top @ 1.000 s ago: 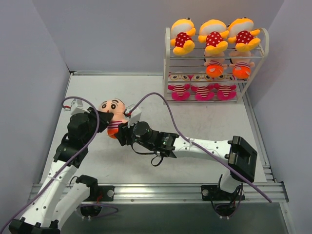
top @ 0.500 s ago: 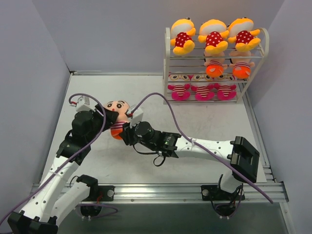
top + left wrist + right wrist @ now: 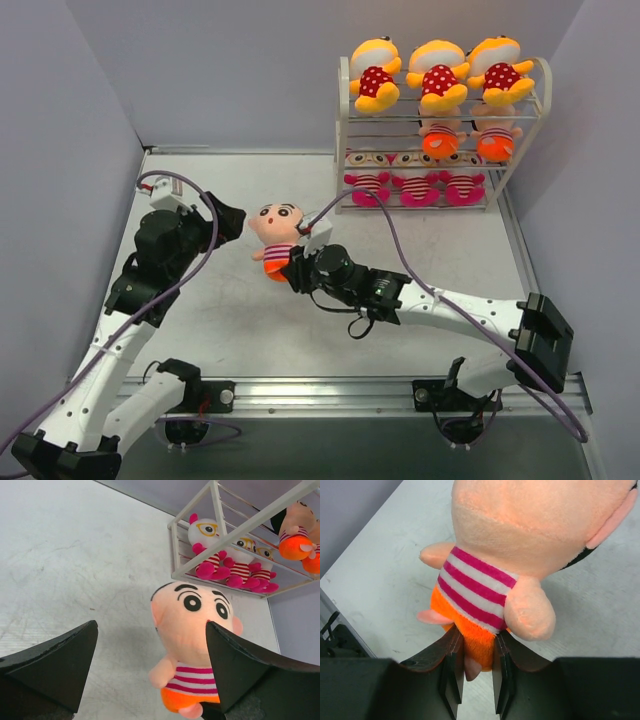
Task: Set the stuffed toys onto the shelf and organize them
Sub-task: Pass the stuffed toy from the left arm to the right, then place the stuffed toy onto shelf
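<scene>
A peach-faced stuffed toy [image 3: 277,232] with a striped shirt and orange bottom hangs upright over the table centre. My right gripper [image 3: 291,268] is shut on its orange bottom [image 3: 479,639], one finger on each side. My left gripper [image 3: 232,222] stands open just left of the toy's head [image 3: 192,615] and does not touch it. The white shelf [image 3: 345,130] stands at the back right. Its top tier holds three yellow-orange toys [image 3: 436,72], its middle tier two peach-faced ones [image 3: 468,138], and its bottom tier three pink-striped ones [image 3: 418,184].
Grey walls close in the table on the left, back and right. A purple cable [image 3: 360,212] arcs from the right arm over the table towards the shelf's foot. A metal rail [image 3: 330,385] runs along the near edge by the arm bases.
My left gripper opened and let go of the toy's head, then rose a little. My right gripper closed on the toy's bottom and carried it to the right.
</scene>
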Robot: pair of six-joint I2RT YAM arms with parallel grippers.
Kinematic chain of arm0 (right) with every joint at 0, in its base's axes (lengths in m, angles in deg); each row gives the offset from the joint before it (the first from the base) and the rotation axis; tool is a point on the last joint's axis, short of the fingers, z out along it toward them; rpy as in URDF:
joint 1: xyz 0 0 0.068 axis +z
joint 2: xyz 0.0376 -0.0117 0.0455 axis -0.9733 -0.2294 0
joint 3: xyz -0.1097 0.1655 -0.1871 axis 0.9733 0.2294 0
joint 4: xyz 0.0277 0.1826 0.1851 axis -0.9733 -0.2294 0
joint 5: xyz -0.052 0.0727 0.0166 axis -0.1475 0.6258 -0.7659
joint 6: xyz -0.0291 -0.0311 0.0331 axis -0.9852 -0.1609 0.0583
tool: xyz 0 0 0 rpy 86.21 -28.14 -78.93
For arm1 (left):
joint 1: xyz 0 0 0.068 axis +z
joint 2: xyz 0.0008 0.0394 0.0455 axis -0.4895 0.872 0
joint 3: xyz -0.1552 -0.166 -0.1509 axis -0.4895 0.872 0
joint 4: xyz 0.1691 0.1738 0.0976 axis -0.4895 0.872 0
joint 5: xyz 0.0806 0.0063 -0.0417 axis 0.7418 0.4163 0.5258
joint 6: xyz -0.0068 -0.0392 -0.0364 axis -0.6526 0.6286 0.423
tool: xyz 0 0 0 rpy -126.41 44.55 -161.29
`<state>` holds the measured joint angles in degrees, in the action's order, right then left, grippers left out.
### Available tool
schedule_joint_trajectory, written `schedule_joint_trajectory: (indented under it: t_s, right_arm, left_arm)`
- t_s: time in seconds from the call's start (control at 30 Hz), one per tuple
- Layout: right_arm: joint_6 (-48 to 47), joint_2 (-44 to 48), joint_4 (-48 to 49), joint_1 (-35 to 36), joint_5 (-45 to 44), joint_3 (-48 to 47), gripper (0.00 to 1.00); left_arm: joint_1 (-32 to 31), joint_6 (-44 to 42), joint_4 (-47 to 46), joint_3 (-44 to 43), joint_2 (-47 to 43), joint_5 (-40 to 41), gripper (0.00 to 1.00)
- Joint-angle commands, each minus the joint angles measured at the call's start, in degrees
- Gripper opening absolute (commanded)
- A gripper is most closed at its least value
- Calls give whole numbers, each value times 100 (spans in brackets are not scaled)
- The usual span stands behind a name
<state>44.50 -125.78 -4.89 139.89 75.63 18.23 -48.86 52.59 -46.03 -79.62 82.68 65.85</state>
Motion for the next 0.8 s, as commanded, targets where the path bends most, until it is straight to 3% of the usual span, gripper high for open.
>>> schedule_joint_trajectory:
  t_s: [0.0,0.17,0.3,0.57,0.77]
  right_arm:
    - [-97,603,-183,-224,-24,171,0]
    - [-237,1157,-587,-777,161,540,0]
    - [-448,1614,-983,-1190,284,576,0]
    - [-905,1843,-1896,-2210,609,146,0]
    - [-1063,1730,-2389,-2949,767,-258,0]
  left_arm:
    - [170,-496,185,-425,9,-66,97]
    - [583,-962,449,-548,26,-329,97]
    - [1329,-1323,712,-487,18,-962,97]
    - [1234,-2176,1258,-285,-105,-173,97]
    - [1147,-2229,846,383,-229,-408,97]
